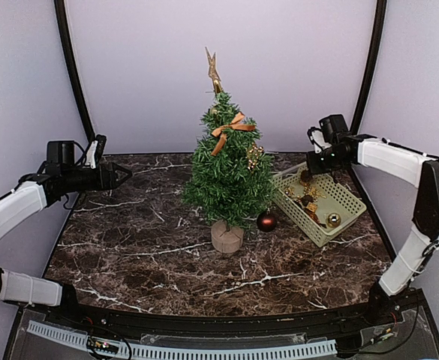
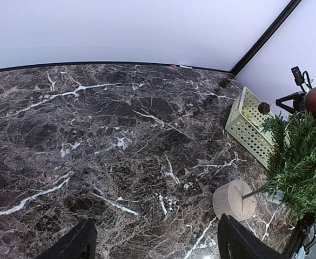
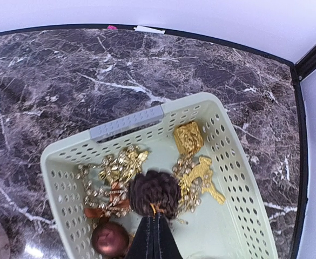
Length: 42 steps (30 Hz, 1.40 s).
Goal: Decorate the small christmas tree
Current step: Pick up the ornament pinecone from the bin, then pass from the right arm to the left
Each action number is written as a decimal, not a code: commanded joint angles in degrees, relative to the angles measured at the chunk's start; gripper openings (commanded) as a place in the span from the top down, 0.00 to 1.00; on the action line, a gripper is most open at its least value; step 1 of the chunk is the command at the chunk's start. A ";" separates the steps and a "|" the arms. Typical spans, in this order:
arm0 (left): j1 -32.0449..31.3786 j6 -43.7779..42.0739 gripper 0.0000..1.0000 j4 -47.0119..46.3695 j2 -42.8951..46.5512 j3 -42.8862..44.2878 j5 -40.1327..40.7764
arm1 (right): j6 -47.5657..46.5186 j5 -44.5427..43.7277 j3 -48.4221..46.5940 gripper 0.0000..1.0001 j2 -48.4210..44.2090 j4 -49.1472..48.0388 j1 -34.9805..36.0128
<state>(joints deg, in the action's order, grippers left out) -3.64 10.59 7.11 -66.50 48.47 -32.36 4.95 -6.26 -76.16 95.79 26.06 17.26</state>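
dark-green fir tree wore orange bow | right jaws pinched brown pinecone | left jaws spread | pale-green basket not emptied

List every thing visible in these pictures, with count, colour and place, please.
small christmas tree: one, dark green, table centre
star: one, gold, treetop
bow: one, orange-brown, upper branches
gold cluster: one, gold, tree's right side
red ball: one, dark red, by lowest right branches
basket: one, pale green, right of the tree
gold ornaments: several, gold, inside the basket
second red ball: one, dark red, inside the basket
pine cone: one, dark brown, hanging above the basket
table: one, dark marble, white veins
left pincer: one, black, open, left of tree
right pincer: one, black, shut on the pine cone's loop
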 commanded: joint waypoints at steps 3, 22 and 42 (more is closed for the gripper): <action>0.00 -0.03 0.21 -4.17 3.51 -2.22 -6.72 | 3.58 2.86 -0.62 1.00 -7.82 7.92 1.49; -30.71 6.90 0.23 -18.09 21.31 -13.62 5.52 | 13.01 16.82 -9.22 1.00 -25.05 30.20 21.88; -67.23 3.55 0.23 -30.47 8.84 -11.77 29.51 | 26.03 33.29 -6.49 1.00 -28.05 24.48 41.53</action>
<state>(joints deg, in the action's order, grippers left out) -67.11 16.67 -16.86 -54.85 33.74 -6.59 27.86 22.57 -83.48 67.57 56.97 55.68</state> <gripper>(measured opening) 0.767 0.004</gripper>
